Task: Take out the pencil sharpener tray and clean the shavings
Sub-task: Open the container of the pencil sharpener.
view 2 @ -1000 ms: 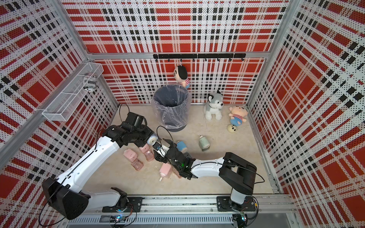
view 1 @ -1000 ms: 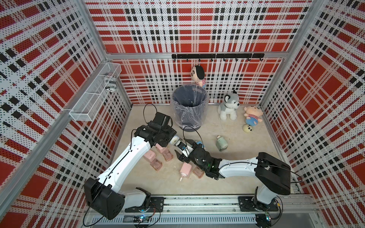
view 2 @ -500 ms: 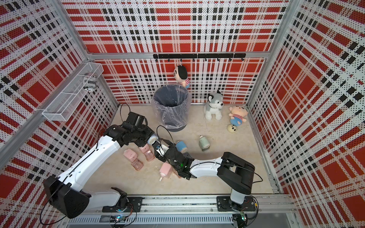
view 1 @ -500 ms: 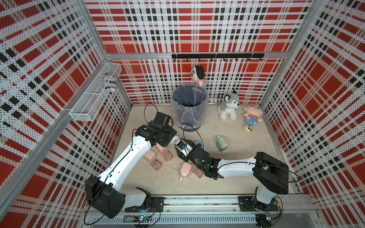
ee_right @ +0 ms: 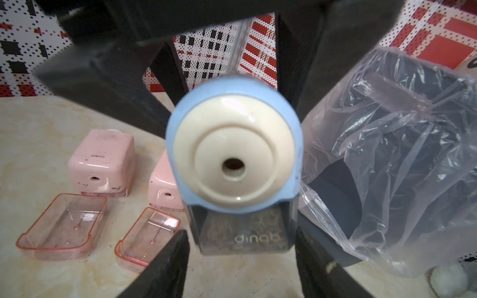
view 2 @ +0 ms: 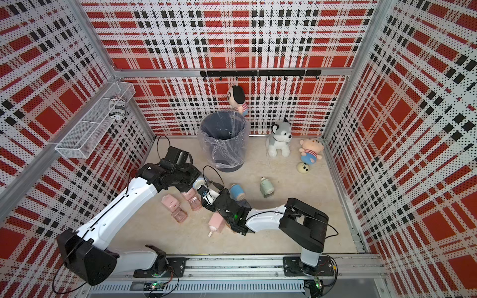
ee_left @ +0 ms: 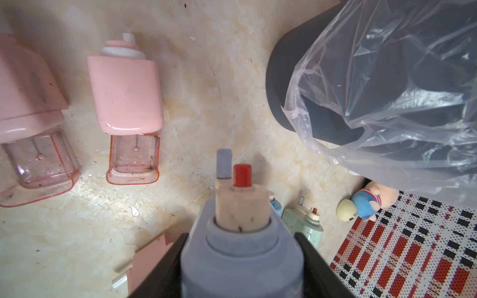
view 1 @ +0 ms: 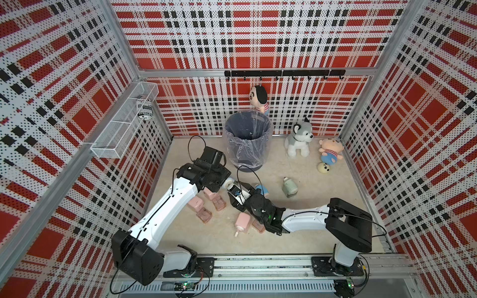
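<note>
- Left gripper (ee_left: 241, 258) clamps the sharpener (ee_right: 233, 160) just in front of the bin (view 1: 245, 154), its front turned toward the right arm, so the tray (ee_right: 244, 237) can slide out.
- Right gripper (ee_right: 238, 247) brackets that tray, which is seated in the body; whether it pinches, I cannot tell.
- Holding it near the bin likely keeps the tip-out short.
</note>
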Robot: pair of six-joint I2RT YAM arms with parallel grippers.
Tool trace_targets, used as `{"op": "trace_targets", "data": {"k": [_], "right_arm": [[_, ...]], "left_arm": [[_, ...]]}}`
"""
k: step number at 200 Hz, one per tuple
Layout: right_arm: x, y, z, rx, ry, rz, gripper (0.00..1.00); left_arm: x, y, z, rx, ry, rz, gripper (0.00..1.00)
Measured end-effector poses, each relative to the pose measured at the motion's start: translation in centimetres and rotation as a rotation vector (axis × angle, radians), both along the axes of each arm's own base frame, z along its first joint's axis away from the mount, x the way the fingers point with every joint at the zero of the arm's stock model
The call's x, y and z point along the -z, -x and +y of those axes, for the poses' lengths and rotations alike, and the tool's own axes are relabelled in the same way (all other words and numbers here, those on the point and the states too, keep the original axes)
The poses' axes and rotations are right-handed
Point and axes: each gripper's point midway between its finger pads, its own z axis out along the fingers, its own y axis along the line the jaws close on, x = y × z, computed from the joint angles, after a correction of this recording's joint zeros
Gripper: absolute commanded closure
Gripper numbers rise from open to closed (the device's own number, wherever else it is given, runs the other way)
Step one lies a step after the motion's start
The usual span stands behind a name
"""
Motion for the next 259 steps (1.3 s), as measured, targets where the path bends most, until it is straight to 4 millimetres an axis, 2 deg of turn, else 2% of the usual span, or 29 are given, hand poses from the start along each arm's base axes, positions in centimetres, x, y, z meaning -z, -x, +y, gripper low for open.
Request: {"op": "trace_targets", "data": {"k": [77,179,259], "right_arm": [[-0.4,-0.1,0.2,0.007,0.004,-0.017,0.47],[-0.1,0.4,-0.1,0.015,-0.003,-0.024,0.47],[0.6,1.3,-1.0,0.014,-0.02,-0.009,0.47]], "left_arm": [[0.1,0.0,0.0,0.0,0.0,0.001,0.58],[0.4,0.0,-0.3,-0.007,-0.019,0.0,0.6],[1.3,-0.4,-0.4,-0.02,-0.049,0.018,0.63]]}}
